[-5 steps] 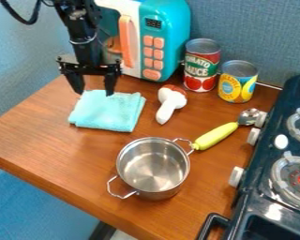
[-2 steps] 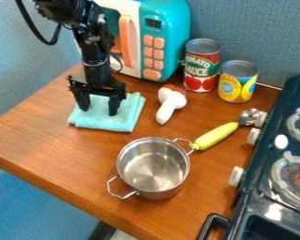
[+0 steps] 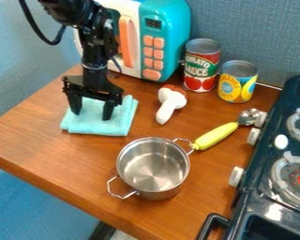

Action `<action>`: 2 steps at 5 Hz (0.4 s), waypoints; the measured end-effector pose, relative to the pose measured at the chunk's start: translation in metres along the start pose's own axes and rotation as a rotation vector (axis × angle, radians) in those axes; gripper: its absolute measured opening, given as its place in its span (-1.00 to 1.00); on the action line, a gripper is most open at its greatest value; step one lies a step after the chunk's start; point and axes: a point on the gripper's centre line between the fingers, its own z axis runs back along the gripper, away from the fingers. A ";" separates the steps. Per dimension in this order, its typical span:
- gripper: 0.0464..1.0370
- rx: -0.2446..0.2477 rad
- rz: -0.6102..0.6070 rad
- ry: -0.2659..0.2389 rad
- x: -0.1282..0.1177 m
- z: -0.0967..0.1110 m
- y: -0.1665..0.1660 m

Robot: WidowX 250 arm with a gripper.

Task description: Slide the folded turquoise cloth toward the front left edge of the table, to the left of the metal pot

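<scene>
The black gripper (image 3: 92, 114) hangs down over the folded light-blue cloth (image 3: 118, 123) at the left of the table. Its two fingers stand wide apart, open, with their tips at the cloth. The cloth lies flat in its folds under them. A white toy mushroom with a brown-red cap (image 3: 168, 106) lies to the right of the cloth. In front and to the right stands a steel pot (image 3: 153, 169) with two wire handles. Beside the pot's rear handle lies a scoop with a yellow-green handle (image 3: 215, 136).
A teal and white toy microwave (image 3: 167, 28) stands behind the gripper. A red-labelled tomato can (image 3: 202, 65) and a yellow-labelled can (image 3: 237, 82) stand at the back. The dark toy stove (image 3: 271, 206) fills the right side. The wooden table's (image 3: 64, 187) edge runs along the lower left.
The gripper has come down and forward onto the cloth, then shifted slightly left. Since the previous frame the cloth has slid and turned a little toward the front left.
</scene>
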 end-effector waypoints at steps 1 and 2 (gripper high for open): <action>0.93 0.067 -0.035 0.119 -0.019 0.002 0.009; 0.93 0.068 -0.083 0.212 -0.039 0.003 0.011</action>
